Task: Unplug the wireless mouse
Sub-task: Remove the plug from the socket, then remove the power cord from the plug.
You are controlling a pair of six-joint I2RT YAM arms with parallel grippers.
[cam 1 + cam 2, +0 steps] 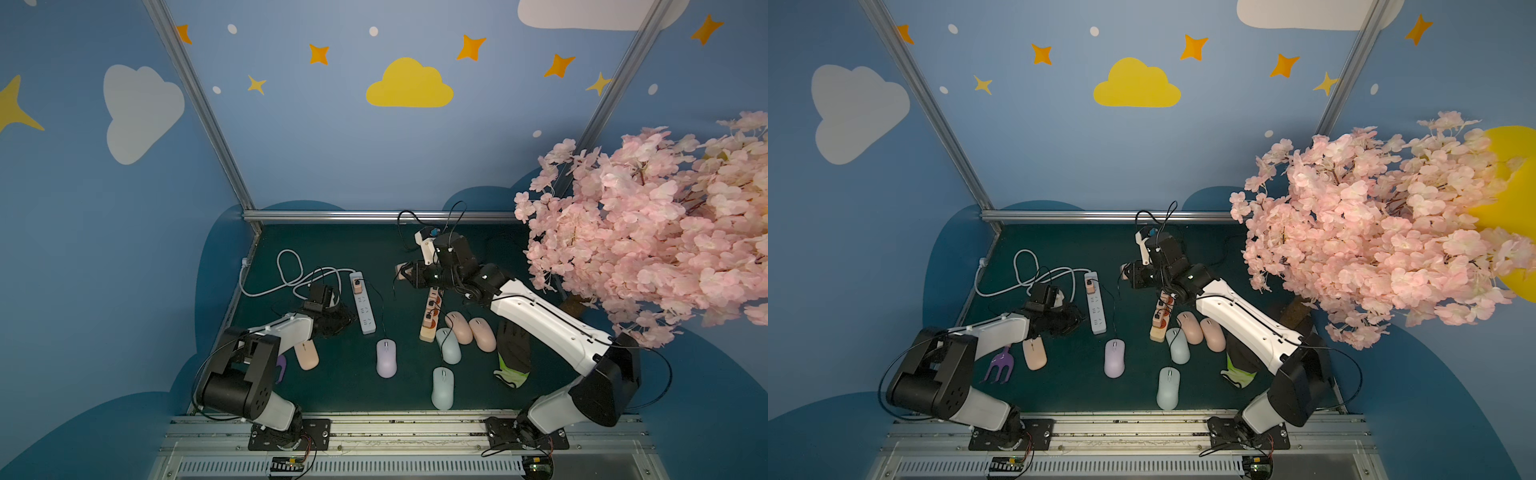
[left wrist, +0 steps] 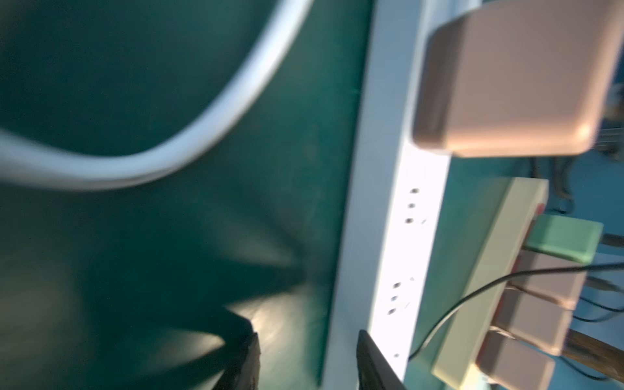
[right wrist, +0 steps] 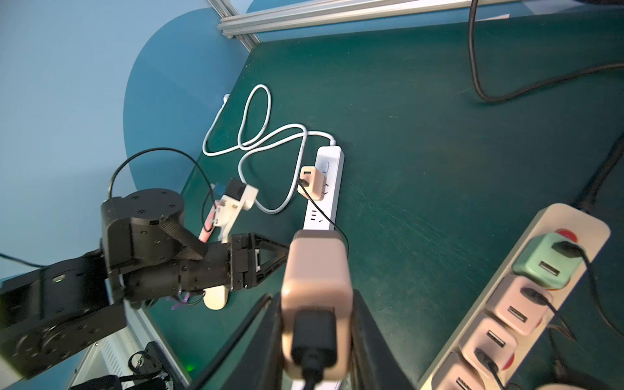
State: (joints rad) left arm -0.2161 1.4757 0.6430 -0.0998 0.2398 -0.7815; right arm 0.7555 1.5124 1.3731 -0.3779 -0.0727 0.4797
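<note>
My right gripper is shut on a pink charger block with a black plug in its face, held above the mat between the two strips. In both top views that block hangs with a thin black cable drooping from it. My left gripper is open, its fingers astride the near edge of the white power strip, which carries another pink block. That block's cable runs to a purple mouse. Several other mice lie about, such as a pink one. Which mouse the held block feeds I cannot tell.
A beige strip with several plugged blocks lies to the right of the white one. Pink mice and pale blue mice lie near it. A glove, a purple fork tool, a white cord loop and a blossom tree are also there.
</note>
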